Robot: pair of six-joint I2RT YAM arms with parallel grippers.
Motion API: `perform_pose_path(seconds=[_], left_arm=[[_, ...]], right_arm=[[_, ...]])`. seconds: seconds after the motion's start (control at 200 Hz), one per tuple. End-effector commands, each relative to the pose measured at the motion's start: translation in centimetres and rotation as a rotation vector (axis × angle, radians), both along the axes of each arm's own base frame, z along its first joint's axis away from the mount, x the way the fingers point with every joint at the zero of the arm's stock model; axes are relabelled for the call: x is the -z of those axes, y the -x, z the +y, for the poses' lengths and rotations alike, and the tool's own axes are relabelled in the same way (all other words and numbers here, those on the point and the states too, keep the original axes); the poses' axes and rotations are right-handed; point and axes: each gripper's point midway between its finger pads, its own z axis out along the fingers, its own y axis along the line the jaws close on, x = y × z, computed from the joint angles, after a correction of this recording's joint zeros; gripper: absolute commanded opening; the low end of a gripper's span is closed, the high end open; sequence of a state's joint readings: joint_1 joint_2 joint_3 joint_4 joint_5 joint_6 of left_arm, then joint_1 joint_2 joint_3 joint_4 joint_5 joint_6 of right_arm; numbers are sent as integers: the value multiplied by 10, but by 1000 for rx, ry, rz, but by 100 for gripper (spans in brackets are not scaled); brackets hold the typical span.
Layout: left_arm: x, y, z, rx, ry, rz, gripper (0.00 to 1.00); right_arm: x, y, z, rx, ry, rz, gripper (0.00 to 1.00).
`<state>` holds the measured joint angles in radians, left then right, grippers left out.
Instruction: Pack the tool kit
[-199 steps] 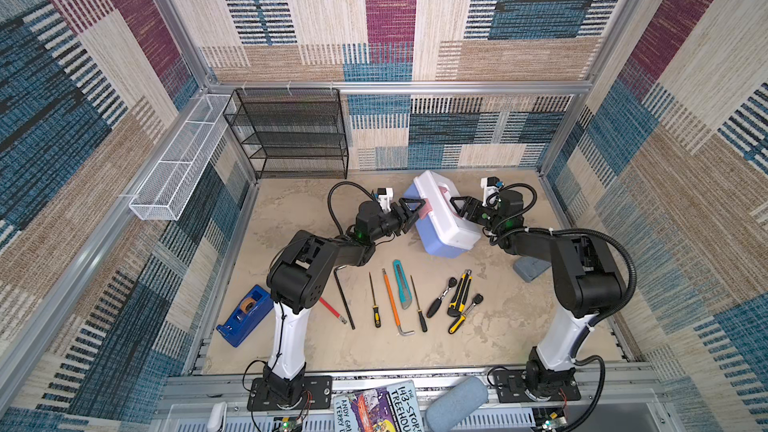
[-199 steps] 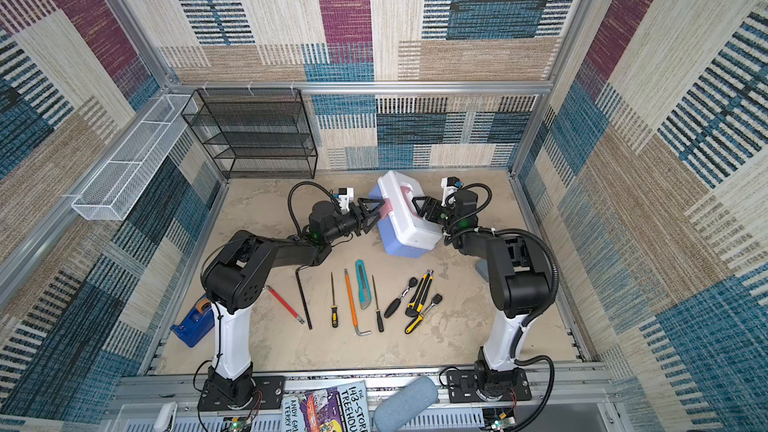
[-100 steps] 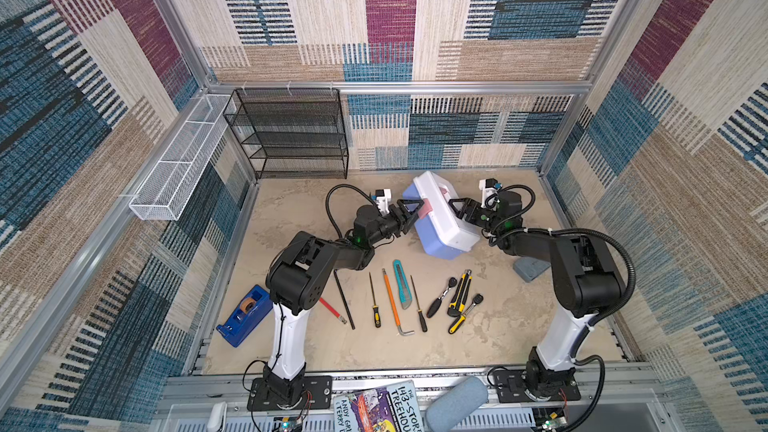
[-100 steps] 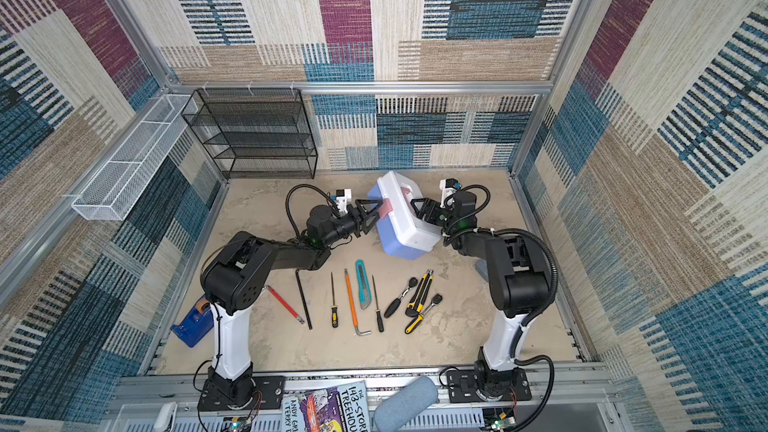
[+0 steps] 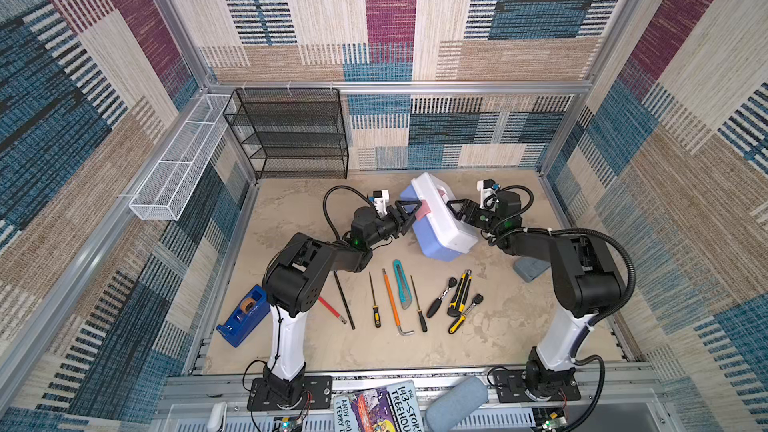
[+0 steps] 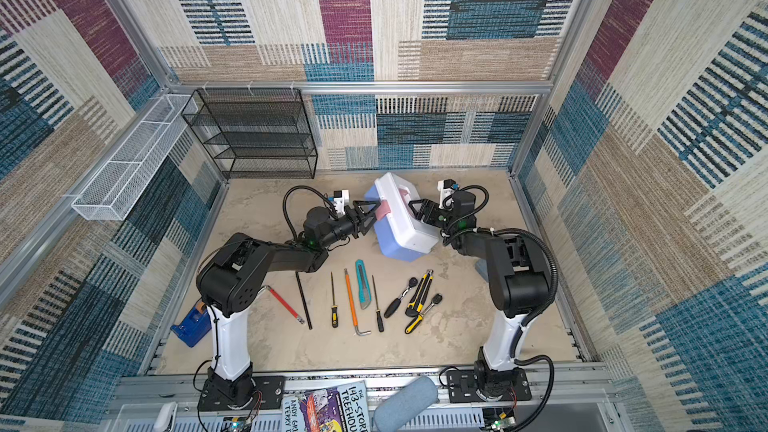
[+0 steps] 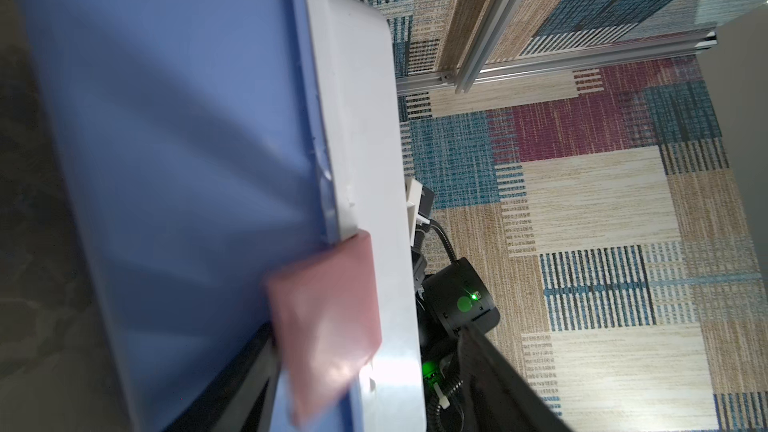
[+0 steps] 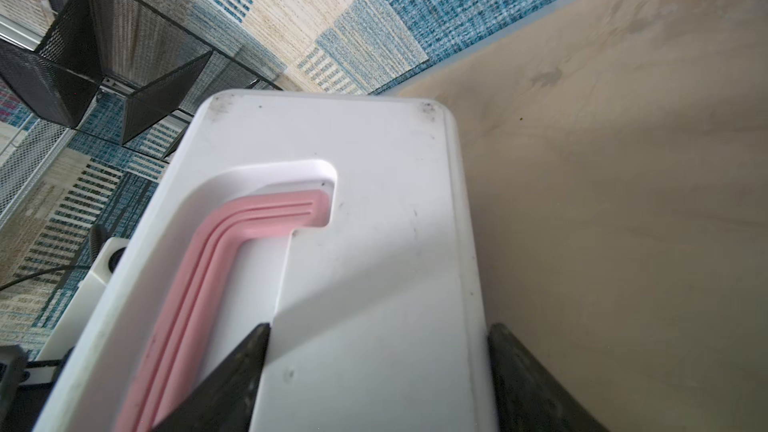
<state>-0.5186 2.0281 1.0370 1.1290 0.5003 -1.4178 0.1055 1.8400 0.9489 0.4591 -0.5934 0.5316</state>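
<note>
Far half of the table (image 5: 291,209), right of centre in both top views: tool box (image 5: 444,222) (image 6: 405,226), lid shut.

Surroundings:
- Black wire rack (image 5: 291,135) against the back wall, upper left of the box, well apart from it.
- White mesh basket (image 5: 183,164) on the left wall.
- Hand tools laid in a row below the box, none touching it; the teal utility knife (image 5: 402,284) is nearest, with the orange hex key (image 5: 391,299) and black-handled screwdriver (image 5: 460,292) beside it.
- Left arm's elbow covers the upper ends of the two leftmost tools.
- Blue tape dispenser (image 5: 243,317) at lower left.
- Grey pouch (image 5: 530,268) at right, partly hidden behind the right arm.

Box orientation: the long axis runs upper left to lower right in the top views. White lid (image 8: 374,201) faces up. Pink latch (image 5: 423,210) is on the long side facing left. Lavender base (image 7: 166,160) shows along that side and at the near end. Handle (image 8: 216,263) lies folded in its recess along the long axis. Cannot tell whether the base sits flat.

Left gripper (image 5: 415,214): fingers spread. One lies by the base under the latch (image 7: 328,326); the other stands clear beyond the lid.

Right gripper (image 8: 378,326): one finger in the handle recess, the other at the lid's outer edge, pinching the lid strip between them.
</note>
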Motion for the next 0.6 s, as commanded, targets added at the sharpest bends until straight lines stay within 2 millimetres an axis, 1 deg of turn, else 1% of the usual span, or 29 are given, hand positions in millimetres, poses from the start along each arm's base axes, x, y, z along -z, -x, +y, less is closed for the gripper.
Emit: perform_pose_path(seconds=[0.0,0.105,0.215,0.321,0.446,0.596], left_arm=[[-26,3,1,4,51,-92,70],[-28,4,3,-7,71,-97,70],[-20,4,2,0,56,-74,70],[-17,3,5,-9,49,-69,70],[-11,0,14,-27,34,-51,70],[1,0,29,-48,-26,-16,72]], right_arm=[[41,31,11,-89,21,179,63],[41,30,9,-80,28,179,63],[42,31,9,-79,28,182,63],[40,31,9,-78,27,178,64],[35,29,7,-74,25,169,64],[30,25,4,-62,27,157,64]])
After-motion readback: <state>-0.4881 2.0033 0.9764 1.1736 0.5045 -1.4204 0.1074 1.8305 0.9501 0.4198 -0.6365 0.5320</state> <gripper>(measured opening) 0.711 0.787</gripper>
